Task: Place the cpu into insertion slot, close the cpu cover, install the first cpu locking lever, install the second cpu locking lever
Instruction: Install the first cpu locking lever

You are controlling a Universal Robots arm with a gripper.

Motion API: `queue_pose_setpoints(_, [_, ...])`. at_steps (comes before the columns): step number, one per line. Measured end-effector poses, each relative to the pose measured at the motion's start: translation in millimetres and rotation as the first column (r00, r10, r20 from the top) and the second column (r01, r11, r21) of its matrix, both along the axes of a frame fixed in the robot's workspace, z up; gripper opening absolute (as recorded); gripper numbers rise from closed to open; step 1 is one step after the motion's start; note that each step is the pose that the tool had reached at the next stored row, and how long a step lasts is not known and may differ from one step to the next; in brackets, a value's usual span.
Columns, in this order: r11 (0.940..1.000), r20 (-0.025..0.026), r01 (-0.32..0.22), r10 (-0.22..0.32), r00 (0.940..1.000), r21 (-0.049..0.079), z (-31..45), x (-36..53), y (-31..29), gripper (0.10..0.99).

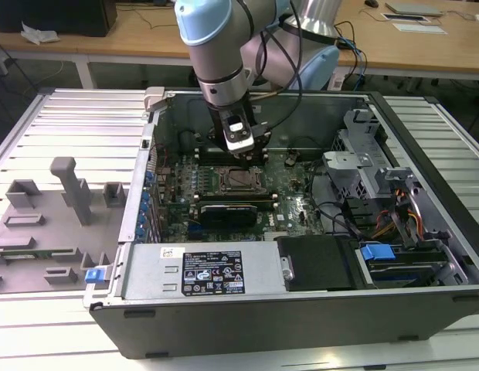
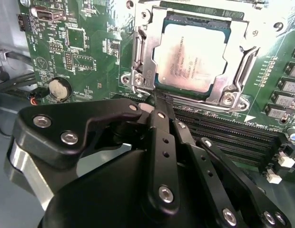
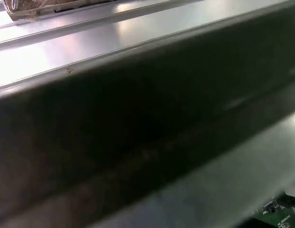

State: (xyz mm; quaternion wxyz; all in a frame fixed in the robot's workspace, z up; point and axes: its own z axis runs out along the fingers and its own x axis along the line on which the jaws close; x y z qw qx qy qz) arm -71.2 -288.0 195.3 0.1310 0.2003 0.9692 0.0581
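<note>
In the second wrist view the cpu (image 2: 192, 59) lies flat in the insertion slot (image 2: 227, 99), silvery top up. The cpu cover (image 2: 148, 59), a silvery frame plate, lies down around the chip. Thin metal lever rods (image 2: 137, 50) run along two sides of the socket. My gripper (image 2: 157, 100) is shut, its black fingers pressed together, and their tips sit at the socket's near edge, by a corner of the cover. In the exterior view the gripper (image 1: 242, 158) hangs just above the insertion slot (image 1: 238, 181), inside the open computer case.
The green motherboard (image 2: 81, 42) carries a coin battery (image 2: 59, 89) and long black slots (image 2: 223, 128) beside the socket. Case walls (image 1: 151, 178), a drive cage (image 1: 363, 166), cables (image 1: 394, 212) and a power supply (image 1: 208, 270) ring the board. A grey fixture (image 1: 66, 189) stands outside.
</note>
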Motion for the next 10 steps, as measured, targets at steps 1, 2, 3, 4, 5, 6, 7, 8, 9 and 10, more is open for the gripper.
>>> queue_pose_setpoints(1, [1.0,-0.0002,0.0,0.0,1.0,0.006,0.3,0.0,-0.2,0.106])
queue_pose_setpoints(2, [0.9999,-0.0001,-0.001,0.001,1.0,0.01,0.6,0.0,-0.3,0.106])
queue_pose_setpoints(3, [0.9999,0.0,-0.001,0.001,1.0,0.017,1.4,0.0,-0.4,0.106])
queue_pose_setpoints(4, [0.9998,0.0002,-0.001,0.001,1.0,0.02,2.0,0.0,-0.5,0.106])
queue_pose_setpoints(5, [0.9997,0.0001,-0.001,0.001,1.0,0.025,3.3,0.0,-0.6,0.106])
queue_pose_setpoints(6, [0.9997,0.0001,-0.001,0.001,1.0,0.026,4.3,-0.1,-0.6,0.106])
queue_pose_setpoints(7, [0.9997,0.0001,-0.001,0.001,1.0,0.026,5.3,-0.1,-0.7,0.106])
queue_pose_setpoints(8, [0.9997,-0.0001,-0.001,0.001,1.0,0.026,7.0,0.0,-0.8,0.106])
queue_pose_setpoints(9, [0.9997,-0.0001,-0.001,0.001,1.0,0.026,9.5,0.0,-0.8,0.106])
queue_pose_setpoints(10, [0.9997,-0.0002,-0.001,0.001,1.0,0.026,11.0,0.0,-0.9,0.106])
